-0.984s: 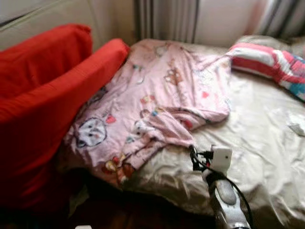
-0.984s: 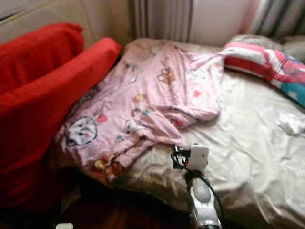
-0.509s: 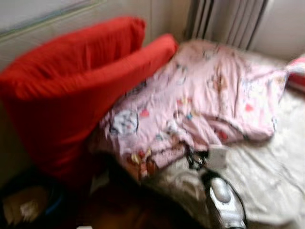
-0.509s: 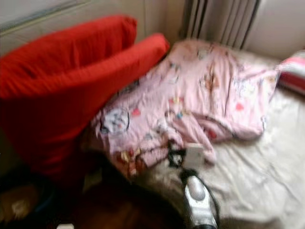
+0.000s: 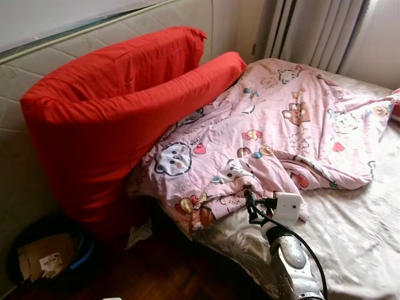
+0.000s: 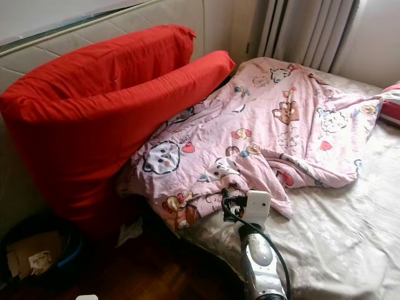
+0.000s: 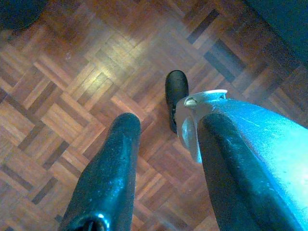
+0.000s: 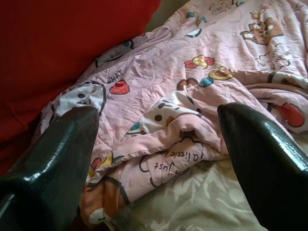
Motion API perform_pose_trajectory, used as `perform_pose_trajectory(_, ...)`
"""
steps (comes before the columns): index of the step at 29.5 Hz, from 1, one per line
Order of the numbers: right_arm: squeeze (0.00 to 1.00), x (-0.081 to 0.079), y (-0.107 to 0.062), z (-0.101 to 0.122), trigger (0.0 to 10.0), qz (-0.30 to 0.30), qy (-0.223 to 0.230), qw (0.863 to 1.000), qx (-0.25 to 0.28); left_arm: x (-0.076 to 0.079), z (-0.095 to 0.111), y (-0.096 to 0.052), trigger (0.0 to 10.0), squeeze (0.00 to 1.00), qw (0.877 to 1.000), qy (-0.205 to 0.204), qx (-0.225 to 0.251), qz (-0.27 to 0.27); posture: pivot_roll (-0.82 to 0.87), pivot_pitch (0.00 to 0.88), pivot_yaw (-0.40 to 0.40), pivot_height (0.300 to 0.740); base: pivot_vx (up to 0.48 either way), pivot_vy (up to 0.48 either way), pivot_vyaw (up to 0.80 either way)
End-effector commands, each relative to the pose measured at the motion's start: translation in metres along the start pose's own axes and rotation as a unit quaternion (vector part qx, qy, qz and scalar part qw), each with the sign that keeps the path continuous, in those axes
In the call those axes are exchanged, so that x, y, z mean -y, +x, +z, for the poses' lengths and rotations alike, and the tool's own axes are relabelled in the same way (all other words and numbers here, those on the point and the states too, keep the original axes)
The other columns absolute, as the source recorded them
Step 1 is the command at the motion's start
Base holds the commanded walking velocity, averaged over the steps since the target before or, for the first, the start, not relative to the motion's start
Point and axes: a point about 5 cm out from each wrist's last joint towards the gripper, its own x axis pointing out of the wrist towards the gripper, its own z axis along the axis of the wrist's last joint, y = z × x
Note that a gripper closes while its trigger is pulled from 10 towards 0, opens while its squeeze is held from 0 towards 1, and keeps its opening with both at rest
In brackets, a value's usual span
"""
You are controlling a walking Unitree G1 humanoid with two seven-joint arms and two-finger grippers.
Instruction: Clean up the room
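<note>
So the big red fabric cushion (image 5: 112, 106) leans against the headboard, and next to it the rumpled pink cartoon-print blanket (image 5: 275, 137) sprawls over the beige satin-sheeted bed (image 5: 369, 231). It looks soft, light and floppy, so I'd pinch the bunched fold at the near edge. Right hand (image 8: 159, 159) hovers just above that fold, fingers wide and empty; left hand (image 7: 163, 154) hangs open over the parquet floor (image 7: 72, 86).

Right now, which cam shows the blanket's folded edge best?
Right wrist view: the folded edge sits close up between the open right gripper fingers, printed text readable. Both eye views show the whole blanket from farther off. Left wrist view shows floor.
</note>
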Motion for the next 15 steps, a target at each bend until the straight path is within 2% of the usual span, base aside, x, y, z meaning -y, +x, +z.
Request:
perform_pose_trajectory(1,0.0,0.0007,-0.0014,-0.0058,10.0,-0.005,0.006,1.0,-0.018,-0.0045,-0.0126,-0.0034,10.0,0.0,1.0,-0.005,-0.022,0.007,0.1,0.224,0.001,0.74,0.0,0.0,-0.51)
perform_pose_trajectory(15,0.0,-0.0025,-0.0015,-0.0072,10.0,0.005,0.008,1.0,-0.024,-0.005,-0.0114,-0.0031,10.0,0.0,1.0,-0.006,-0.021,0.008,0.1,0.226,0.0,0.74,0.0,0.0,-0.75)
